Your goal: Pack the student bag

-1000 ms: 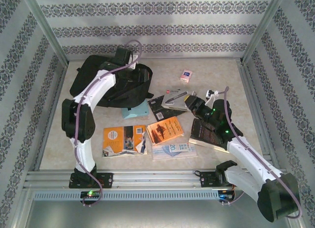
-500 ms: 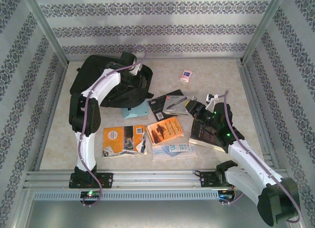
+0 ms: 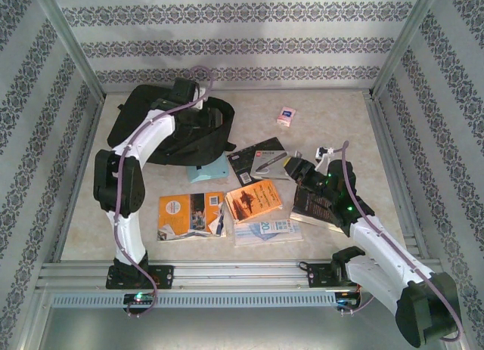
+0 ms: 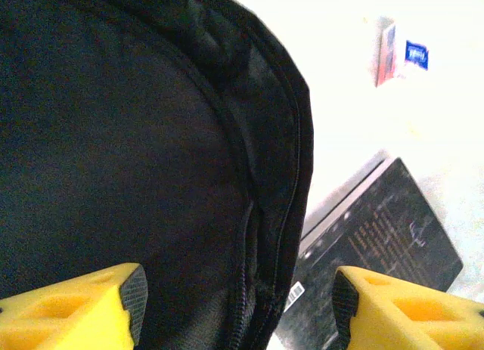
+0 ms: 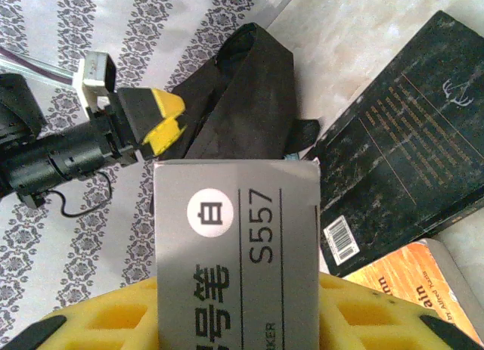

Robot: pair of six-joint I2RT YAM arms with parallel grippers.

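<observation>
Plainly, the student bag (image 4: pixel 113 138) is soft and floppy, bulky yet probably light (slack, empty-looking fabric), so we expect it to sag and drag across the counter (image 3: pixel 340 119). It lies just beneath the left jaws, which stand spread with nothing pinched, its piped seam running up between them. We would grip that firmer seam. The right jaws clench a grey box (image 5: pixel 234 214).

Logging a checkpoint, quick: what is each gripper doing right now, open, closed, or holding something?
Left gripper: open, over the student bag, holding nothing.
Right gripper: closed on the grey S557 box.
</observation>
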